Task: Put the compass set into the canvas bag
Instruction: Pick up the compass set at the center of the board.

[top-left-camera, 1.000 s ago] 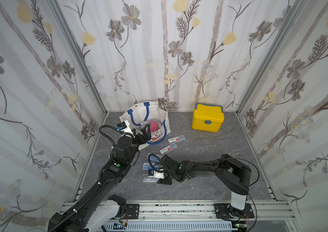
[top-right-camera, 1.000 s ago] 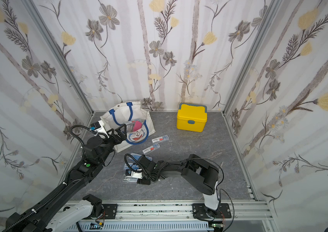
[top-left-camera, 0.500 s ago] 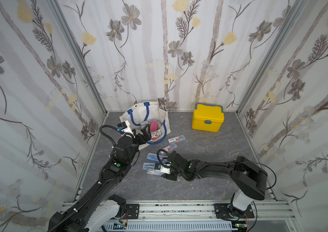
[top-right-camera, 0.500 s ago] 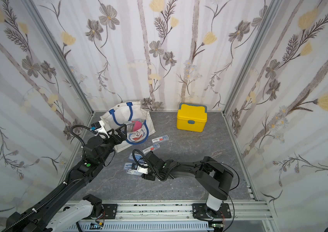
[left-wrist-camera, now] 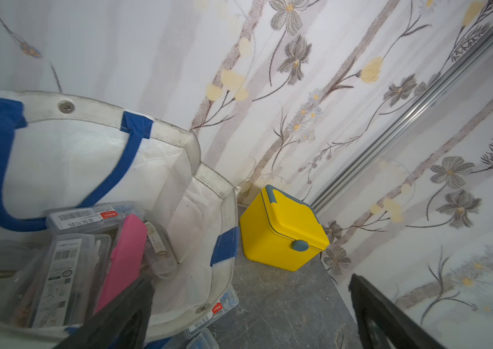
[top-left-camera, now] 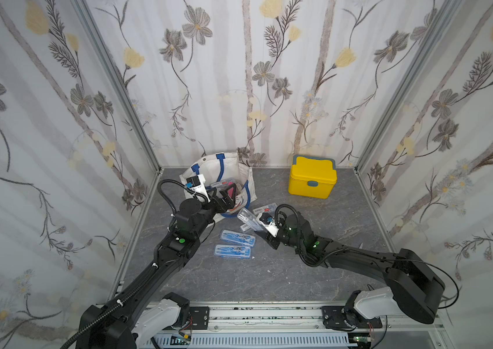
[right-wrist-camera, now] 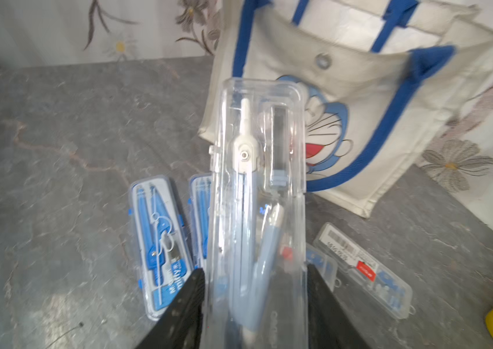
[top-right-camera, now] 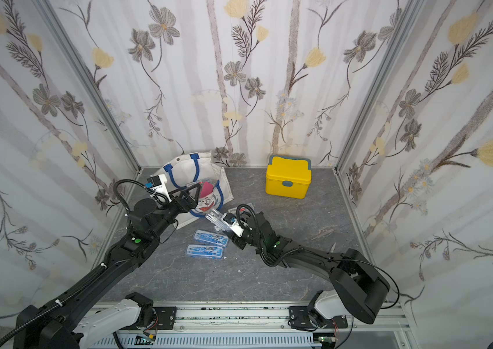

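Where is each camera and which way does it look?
Top views: high over the front rail, looking down toward the back wall; both arms show, left gripper at the canvas bag, right gripper holding a compass case.
Left wrist: on the left arm, looking into the bag, yellow box beyond; open fingers show.
Right wrist: on the right arm, looking along the case at the bag; its fingers show.
Shared: bag and yellow box, in every view.

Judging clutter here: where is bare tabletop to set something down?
Free: the grey tabletop in front of the yellow plastic lidded box, and the strip between the two blue compass cases and the front rail. Crowded: before the white canvas bag.
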